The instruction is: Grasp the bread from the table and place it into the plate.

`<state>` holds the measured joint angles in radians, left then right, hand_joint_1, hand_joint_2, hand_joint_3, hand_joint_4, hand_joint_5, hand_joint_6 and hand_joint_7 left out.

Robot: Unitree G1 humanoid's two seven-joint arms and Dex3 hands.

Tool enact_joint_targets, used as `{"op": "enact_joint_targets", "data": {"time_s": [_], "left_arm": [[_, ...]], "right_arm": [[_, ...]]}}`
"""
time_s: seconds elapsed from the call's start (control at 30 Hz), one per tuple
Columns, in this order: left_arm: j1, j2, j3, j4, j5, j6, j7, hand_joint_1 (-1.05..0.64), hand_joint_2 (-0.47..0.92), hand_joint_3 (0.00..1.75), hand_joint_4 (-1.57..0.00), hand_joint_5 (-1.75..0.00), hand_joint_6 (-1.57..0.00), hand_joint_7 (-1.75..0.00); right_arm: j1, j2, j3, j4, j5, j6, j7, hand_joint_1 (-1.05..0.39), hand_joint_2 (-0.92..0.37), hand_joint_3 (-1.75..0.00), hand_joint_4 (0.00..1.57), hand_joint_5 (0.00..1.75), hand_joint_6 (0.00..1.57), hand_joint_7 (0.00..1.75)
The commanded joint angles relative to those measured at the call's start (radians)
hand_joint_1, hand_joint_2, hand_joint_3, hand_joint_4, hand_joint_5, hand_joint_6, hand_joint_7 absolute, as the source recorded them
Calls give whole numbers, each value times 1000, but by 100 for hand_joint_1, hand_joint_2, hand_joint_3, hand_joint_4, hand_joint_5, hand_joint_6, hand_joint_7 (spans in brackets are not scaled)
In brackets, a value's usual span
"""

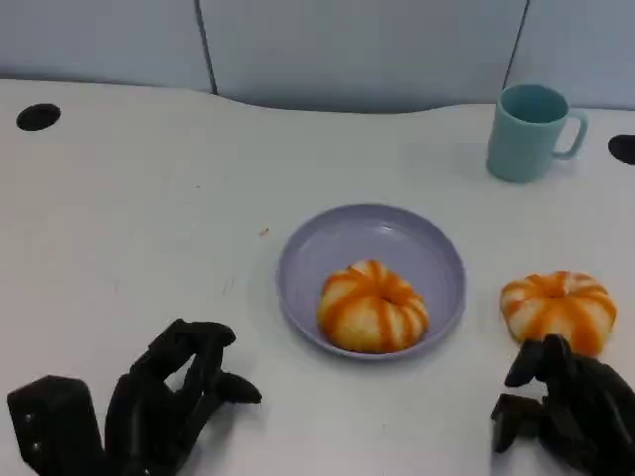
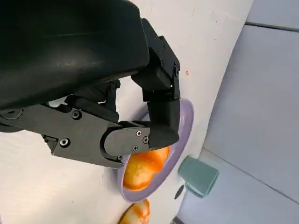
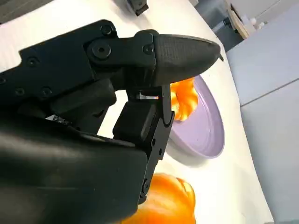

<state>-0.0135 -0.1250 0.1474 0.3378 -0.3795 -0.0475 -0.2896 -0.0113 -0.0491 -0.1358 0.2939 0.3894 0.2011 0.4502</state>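
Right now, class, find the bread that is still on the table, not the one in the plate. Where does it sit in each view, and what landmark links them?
Head view: the bread on the table lies at the right, just beyond the right hand.
Left wrist view: a sliver at the bottom edge.
Right wrist view: large, bottom centre.
Shared landmark: the purple plate beside it.

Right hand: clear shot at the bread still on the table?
Probably yes. The right hand sits just short of the bread on the table, fingers apart, with nothing between them; the plate lies off to the side.
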Motion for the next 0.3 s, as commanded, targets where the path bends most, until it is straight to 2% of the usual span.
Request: {"op": "enact_joint_targets", "data": {"time_s": [0.03,0.3], "left_arm": [[-19,11,1,28,-4,-21,-40,-51,90,48,-71,-162,-58,-140],[-51,7,11,82,7,-70,-53,-52,90,50,-67,-167,-56,-145]], "right_arm": [[5,-18,-11,29,-13,9,-12,-46,-92,-46,130,121,121,104],[-7,-26,-16,46,-9,1,3,-45,-92,-48,131,121,121,105]]}}
